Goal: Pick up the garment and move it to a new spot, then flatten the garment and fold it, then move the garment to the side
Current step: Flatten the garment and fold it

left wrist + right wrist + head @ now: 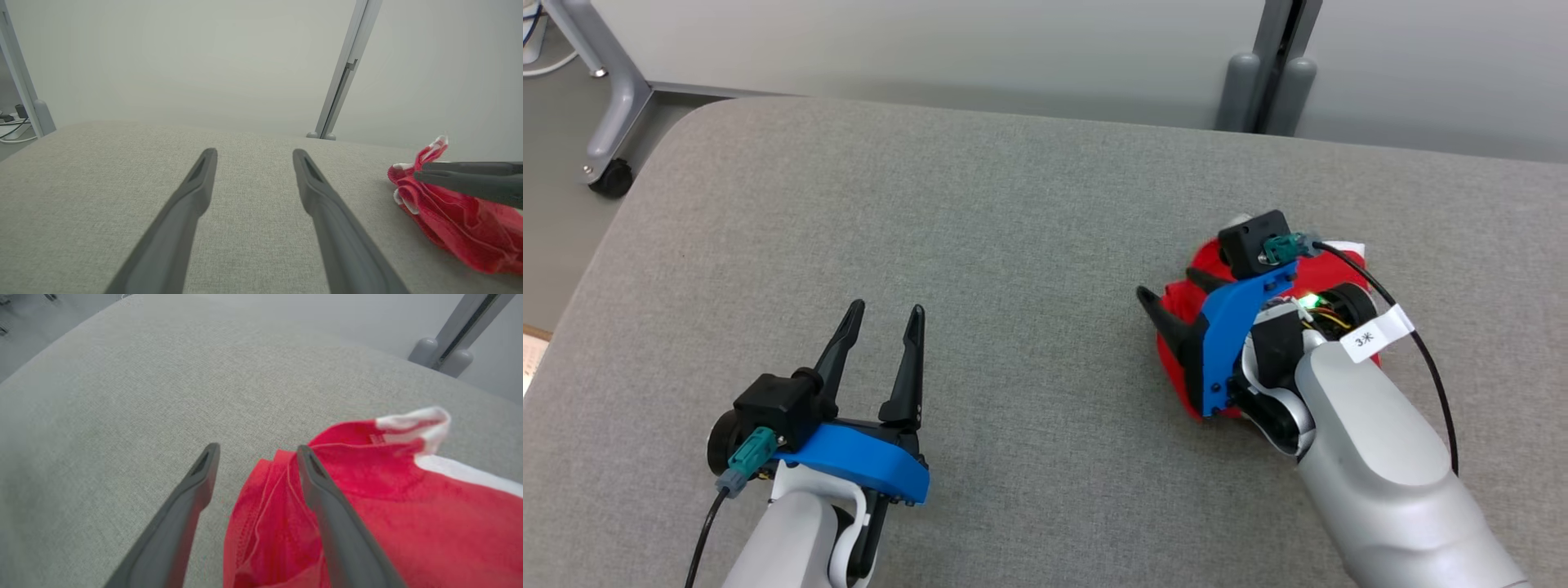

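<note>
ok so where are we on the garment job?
Done, probably: the crumpled red fabric garment with white trim lies bunched on the grey fabric-covered table with nothing gripping it, so the first move looks finished. In hand: the right end effector sits open at its edge, and the left end effector is open off to the side. Left: flatten, fold, move aside.

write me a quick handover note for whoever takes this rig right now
Left gripper: open, empty, over bare table.
Right gripper: open, gripping nothing, one finger over the edge of the red garment, the other over the table.
Garment: bunched in a heap on the table's right side.
Done: cannot tell whether this is its new spot.
To do: flatten, fold, move aside.
</note>
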Motion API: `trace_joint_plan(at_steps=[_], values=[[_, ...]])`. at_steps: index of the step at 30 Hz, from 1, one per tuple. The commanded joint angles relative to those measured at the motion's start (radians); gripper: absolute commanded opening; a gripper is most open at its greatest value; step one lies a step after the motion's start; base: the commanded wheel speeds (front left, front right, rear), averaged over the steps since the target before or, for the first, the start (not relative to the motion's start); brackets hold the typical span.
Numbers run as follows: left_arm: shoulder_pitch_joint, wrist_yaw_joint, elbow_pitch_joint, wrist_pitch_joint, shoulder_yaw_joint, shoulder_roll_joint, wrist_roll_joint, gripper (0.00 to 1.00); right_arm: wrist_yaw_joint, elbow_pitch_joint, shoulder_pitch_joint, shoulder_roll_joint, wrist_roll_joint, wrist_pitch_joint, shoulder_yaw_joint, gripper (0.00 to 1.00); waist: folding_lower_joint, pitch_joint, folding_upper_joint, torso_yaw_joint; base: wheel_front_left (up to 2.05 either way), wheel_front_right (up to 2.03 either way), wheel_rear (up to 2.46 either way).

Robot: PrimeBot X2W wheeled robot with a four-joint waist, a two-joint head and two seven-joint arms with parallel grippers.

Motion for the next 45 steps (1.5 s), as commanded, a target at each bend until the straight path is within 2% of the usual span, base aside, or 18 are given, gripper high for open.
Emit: trace_joint_plan(at_steps=[1, 4, 7, 13, 19, 25, 31, 36, 45], values=[[0.003, -0.002, -0.002, -0.004, 0.008, 0.006, 0.003, 1.00, 0.000, -0.022, 0.000, 0.004, 0.028, -0.010, 0.011, 1.00, 0.0000, -0.010, -0.0001, -0.010, 0.00, 0.00, 0.00], [0.016, -0.002, -0.005, -0.004, 0.015, 0.010, 0.008, 1.00, 0.000, -0.108, 0.023, -0.032, 0.093, -0.040, 0.033, 1.00, 0.0000, -0.026, -0.0001, -0.030, 0.00, 0.00, 0.00], [0.030, -0.001, -0.005, -0.004, 0.027, 0.012, 0.012, 1.00, 0.000, -0.192, 0.064, -0.070, 0.120, -0.082, 0.014, 1.00, 0.0000, -0.043, -0.0001, -0.053, 0.00, 0.00, 0.00], [0.060, 0.005, -0.017, -0.004, 0.051, 0.016, 0.014, 1.00, 0.000, -0.334, 0.214, -0.112, 0.061, -0.189, -0.146, 1.00, 0.0000, -0.070, -0.0001, -0.098, 0.00, 0.00, 0.00], [0.086, 0.009, -0.030, -0.004, 0.072, 0.021, 0.020, 1.00, 0.000, -0.434, 0.402, -0.058, -0.052, -0.290, -0.371, 1.00, 0.0000, -0.089, -0.0001, -0.131, 0.00, 0.00, 0.00], [0.118, 0.017, -0.046, -0.004, 0.101, 0.023, 0.028, 1.00, 0.000, -0.494, 0.540, 0.002, -0.149, -0.374, -0.490, 1.00, 0.0000, -0.114, -0.0001, -0.162, 0.00, 0.00, 0.00], [0.169, 0.029, -0.067, -0.004, 0.134, 0.025, 0.043, 1.00, 0.000, -0.518, 0.624, 0.024, -0.182, -0.418, -0.509, 1.00, 0.0000, -0.142, -0.0001, -0.193, 0.00, 0.00, 0.00], [0.210, 0.037, -0.083, -0.004, 0.155, 0.026, 0.063, 1.00, 0.000, -0.524, 0.658, 0.028, -0.163, -0.424, -0.498, 1.00, 0.0000, -0.162, -0.0001, -0.212, 0.00, 0.00, 0.00], [0.255, 0.038, -0.093, -0.004, 0.176, 0.016, 0.079, 1.00, 0.000, -0.543, 0.679, 0.028, -0.137, -0.404, -0.489, 1.00, 0.0000, -0.183, -0.0001, -0.210, 0.00, 0.00, 0.00]])
